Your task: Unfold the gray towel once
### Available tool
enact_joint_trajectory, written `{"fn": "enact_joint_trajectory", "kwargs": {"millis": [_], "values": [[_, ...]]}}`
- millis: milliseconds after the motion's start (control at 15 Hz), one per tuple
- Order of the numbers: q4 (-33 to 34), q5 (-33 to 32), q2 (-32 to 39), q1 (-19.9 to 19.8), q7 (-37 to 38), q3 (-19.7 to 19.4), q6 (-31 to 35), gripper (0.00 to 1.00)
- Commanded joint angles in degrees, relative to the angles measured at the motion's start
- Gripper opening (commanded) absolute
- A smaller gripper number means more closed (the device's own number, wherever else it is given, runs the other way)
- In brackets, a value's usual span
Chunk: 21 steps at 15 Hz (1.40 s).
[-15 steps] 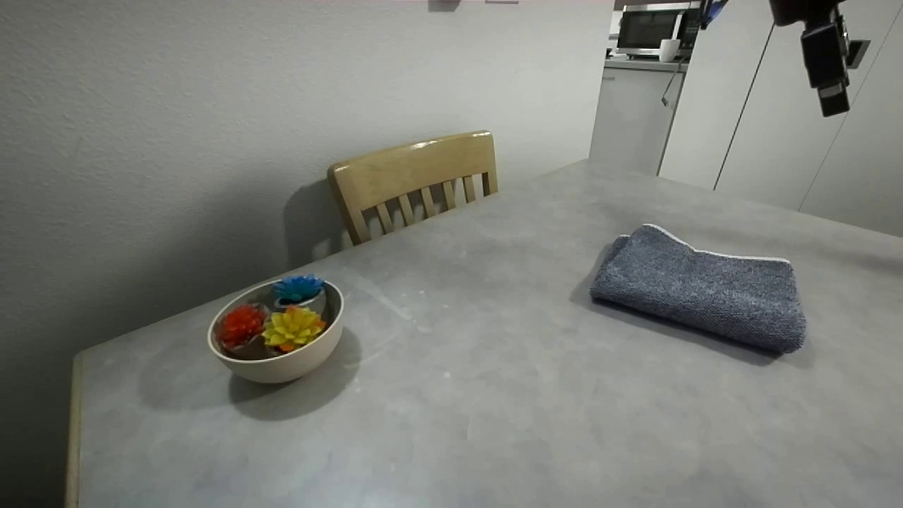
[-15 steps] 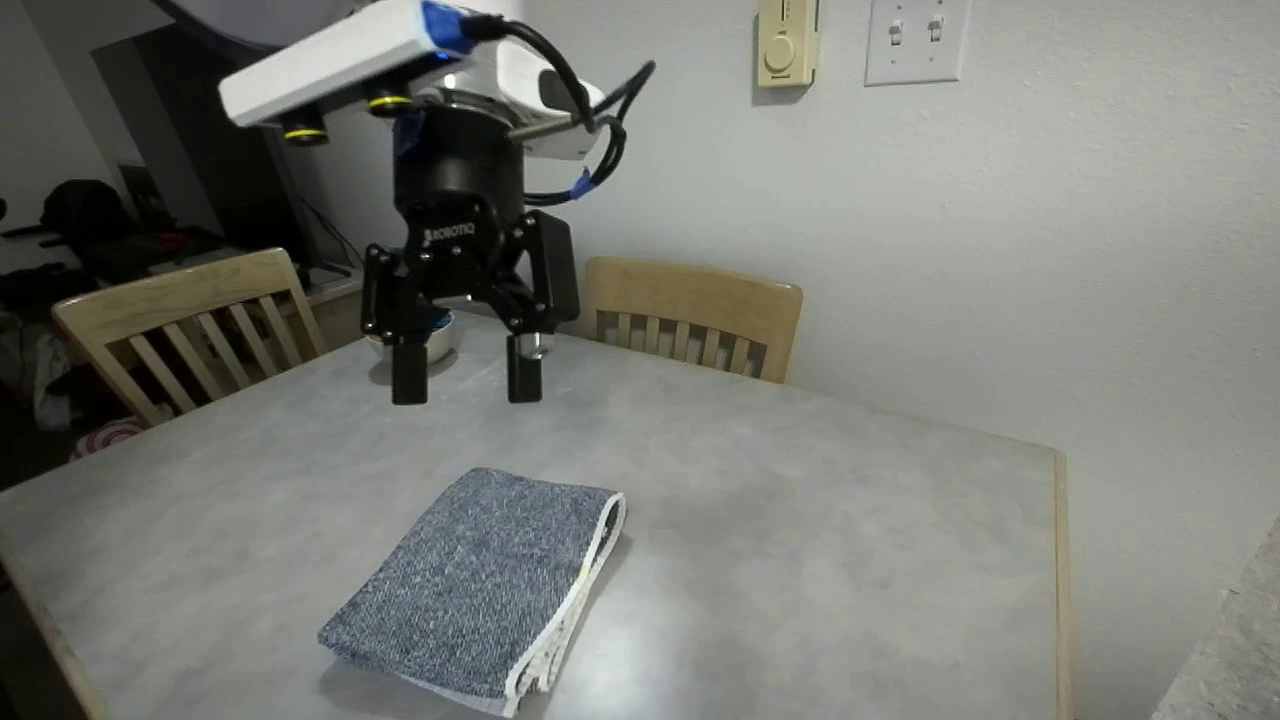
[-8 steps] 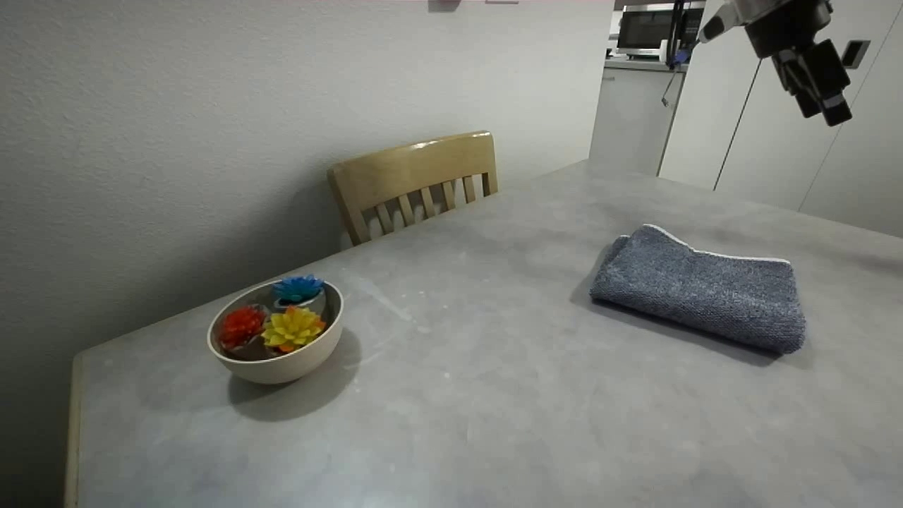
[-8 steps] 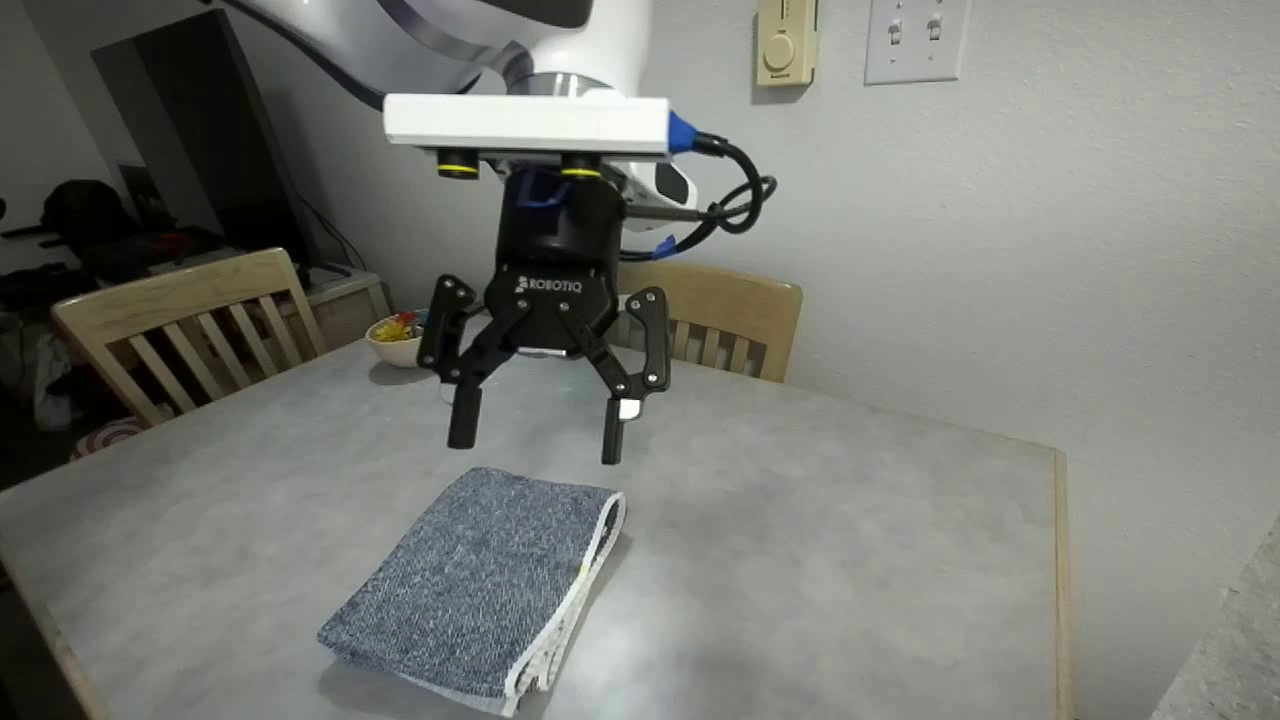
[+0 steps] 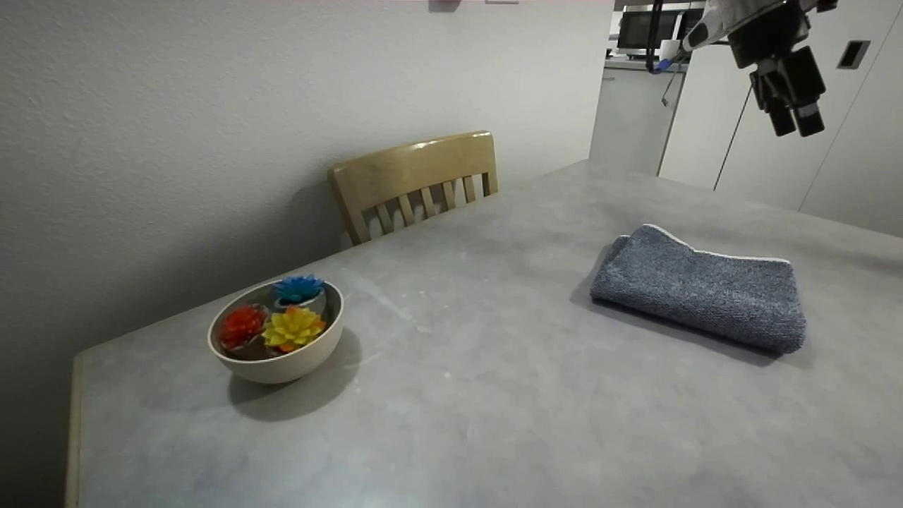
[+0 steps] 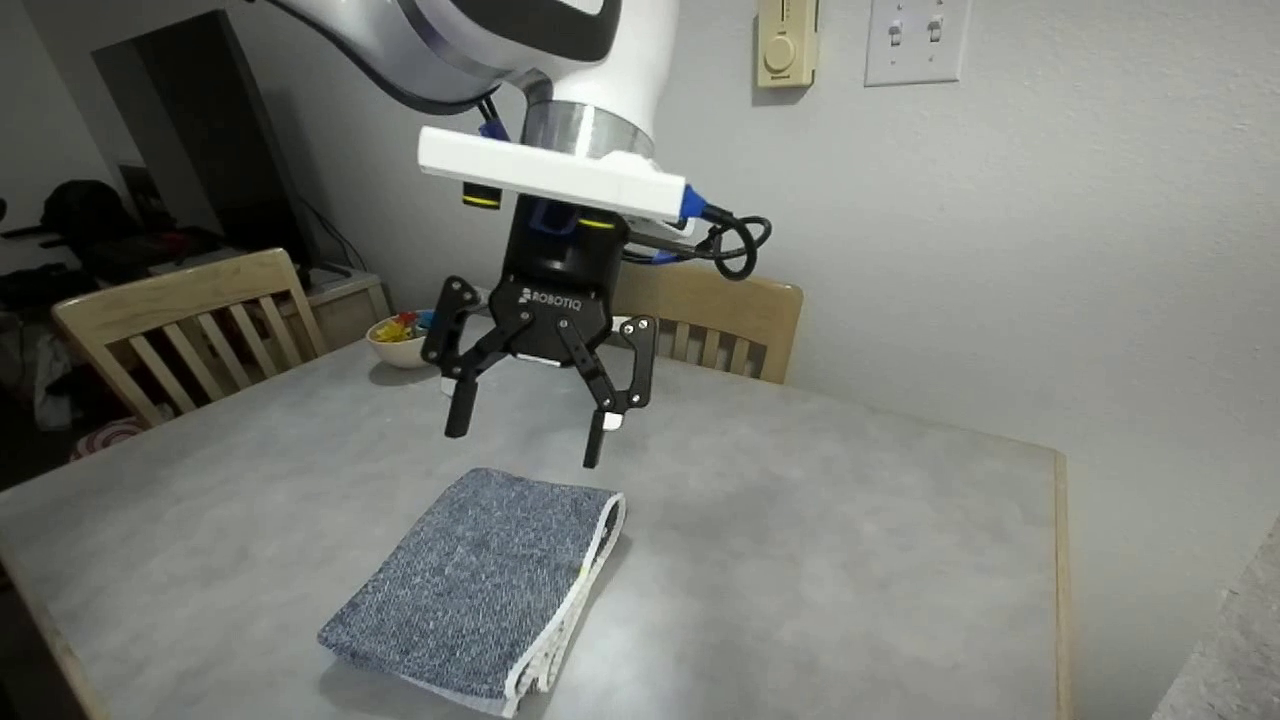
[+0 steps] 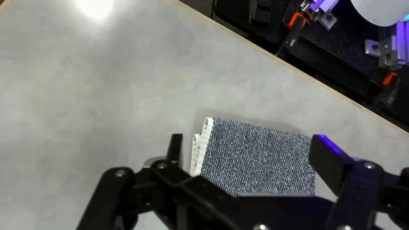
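Below me, the gray worktop point(image 6: 850, 560) was the broadest thing, with a wooden chair point(image 5: 415, 168) standing just past one edge. On the worktop lay the gray towel point(image 6: 475, 582), folded into a flat stack, blue-gray side up; I judged that the unfolding had not begun. Above the worktop hung my hand point(image 6: 524, 452), apart from the towel, its fingers point(image 6: 461, 410) spread wide with nothing between them, so I took the step to be the approach, ahead of any grip. Well away from the towel sat a pale bowl point(image 5: 303, 361), holding red, yellow and blue flowers point(image 5: 293, 329). Thinnest of all, the towel's white hem point(image 7: 204, 144) ran along one side, with layers showing there. The next move, I thought, called for lowering to a loose edge, pinching the top layer alone and carrying it over; which edge was loose I could not tell.
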Motion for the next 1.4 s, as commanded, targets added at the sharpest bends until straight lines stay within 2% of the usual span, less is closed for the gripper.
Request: {"fn": "enact_joint_trajectory", "kwargs": {"millis": [0,200,333,400,600,1000,1333], "values": [[-0.74,8.45,0.91,-4.1,-6.91,1.32,3.74,1.0],[-2.77,15.26,1.69,-6.33,-11.55,0.97,8.64,1.0],[-1.7,15.09,4.38,-6.72,-13.74,0.6,7.05,1.0],[-1.74,13.98,2.62,-5.78,-11.24,0.25,6.96,1.0],[-1.68,13.98,4.61,-6.35,-12.45,0.33,6.87,1.0],[5.1,25.36,9.77,-8.47,-8.06,1.15,-1.06,1.0],[8.16,32.25,13.64,-9.79,-4.35,1.34,1.01,1.0]]}}
